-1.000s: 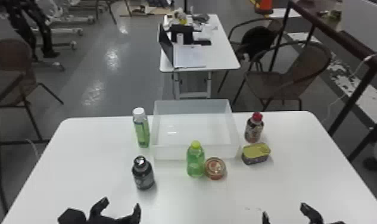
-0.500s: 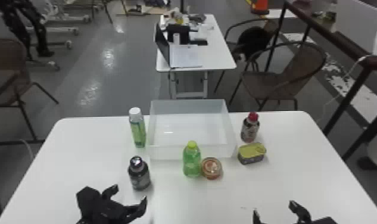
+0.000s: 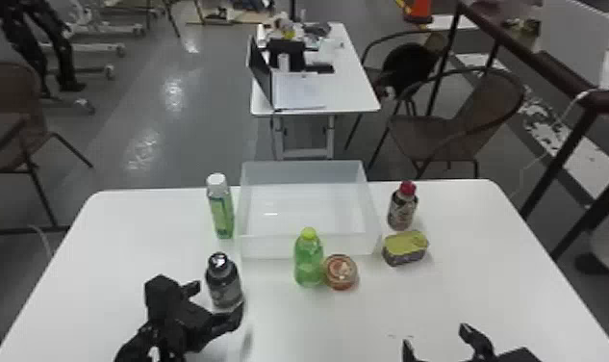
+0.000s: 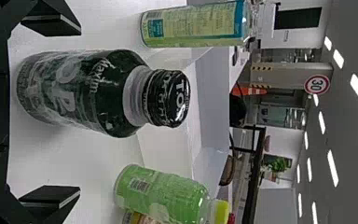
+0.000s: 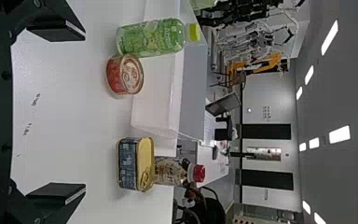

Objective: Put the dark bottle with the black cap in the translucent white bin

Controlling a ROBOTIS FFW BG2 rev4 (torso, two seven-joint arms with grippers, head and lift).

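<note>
Two wide-apart fingers of my left gripper [image 3: 216, 299] flank the dark bottle with the black cap [image 3: 224, 284], gripping nothing, toward my side of the translucent white bin [image 3: 269, 246]. A second ago, the same gripper sat nearer to me, short of the bottle; it has since advanced toward the bin. The bottle stands upright where it stood, outside the bin, off its near left corner. Just in front of the bin stand a green bottle with a yellow-green cap [image 3: 309, 262] and a round tin [image 3: 340, 272]. My right gripper [image 3: 435, 335], spread and empty, waits well in front of the bin's right side.
</note>
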